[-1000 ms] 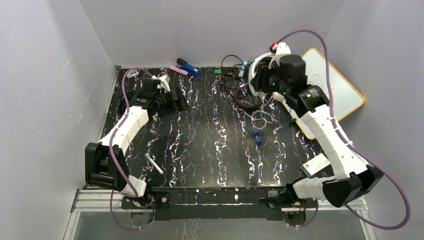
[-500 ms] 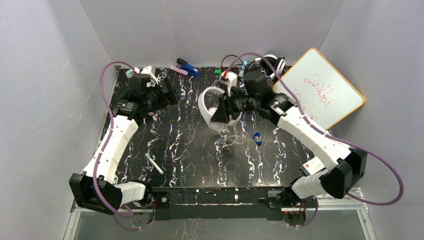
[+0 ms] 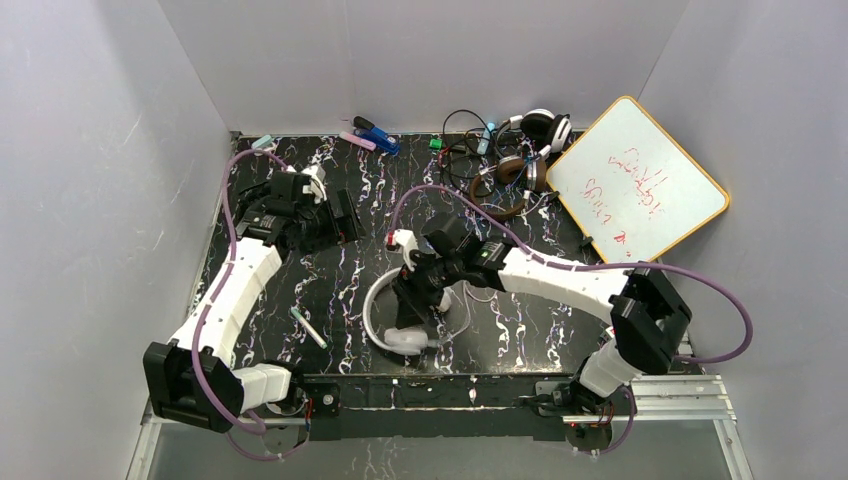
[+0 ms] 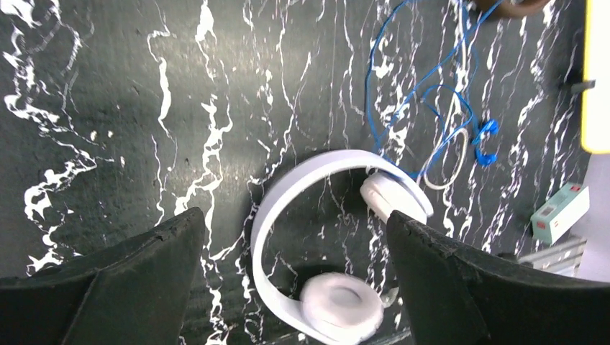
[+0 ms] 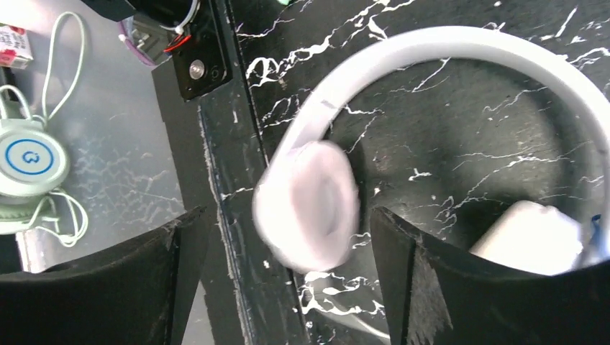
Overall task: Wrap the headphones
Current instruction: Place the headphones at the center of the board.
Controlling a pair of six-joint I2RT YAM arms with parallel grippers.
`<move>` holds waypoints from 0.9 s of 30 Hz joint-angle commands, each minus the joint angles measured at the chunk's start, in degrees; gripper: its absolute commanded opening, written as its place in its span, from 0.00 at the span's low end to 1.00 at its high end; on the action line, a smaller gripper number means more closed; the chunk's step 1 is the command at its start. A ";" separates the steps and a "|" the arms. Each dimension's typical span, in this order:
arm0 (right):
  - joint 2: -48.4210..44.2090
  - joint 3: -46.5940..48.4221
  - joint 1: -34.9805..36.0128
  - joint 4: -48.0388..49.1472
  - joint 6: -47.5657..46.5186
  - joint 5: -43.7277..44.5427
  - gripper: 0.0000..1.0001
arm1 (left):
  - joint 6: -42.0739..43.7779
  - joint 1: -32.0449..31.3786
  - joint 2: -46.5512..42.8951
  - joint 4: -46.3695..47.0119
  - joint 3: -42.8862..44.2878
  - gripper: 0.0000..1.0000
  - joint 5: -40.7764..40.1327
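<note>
Curving smoothly — white headphones (image 4: pixel 342 310) on veined tabletop (image 4: pixel 108 108).

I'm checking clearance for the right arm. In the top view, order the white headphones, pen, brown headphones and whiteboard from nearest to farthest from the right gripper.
1. white headphones: at the near edge, just below the open jaws of the right gripper.
2. pen: to the gripper's left.
3. brown headphones: at the far edge, right of centre.
4. whiteboard: in the far right corner.
</note>
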 commanded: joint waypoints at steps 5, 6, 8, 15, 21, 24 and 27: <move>-7.05 -5.16 0.09 13.19 2.19 12.58 0.94 | 5.02 0.13 0.99 -1.34 -6.02 0.93 4.37; -8.17 -5.84 0.09 13.43 2.77 15.48 0.95 | 4.63 -0.05 0.92 -1.04 -6.86 0.92 4.22; -10.16 -7.15 -0.12 13.21 4.45 23.24 0.99 | 3.27 -0.72 0.43 -0.36 -8.80 0.90 3.47; -17.34 -12.67 -3.78 13.34 10.61 37.05 0.99 | -1.99 -7.50 -4.68 -0.67 -15.21 0.83 -3.41; -18.77 -14.98 -6.29 14.23 13.53 39.79 0.99 | -5.62 -15.16 -5.29 -1.26 -18.53 0.82 -10.72; -17.97 -14.84 -7.84 13.03 15.78 40.65 0.99 | -6.31 -19.28 -4.74 -1.03 -19.02 0.82 -16.47; -17.10 -14.77 -9.35 12.61 18.08 40.00 0.99 | -7.06 -21.47 -2.61 -0.88 -19.80 0.81 -18.61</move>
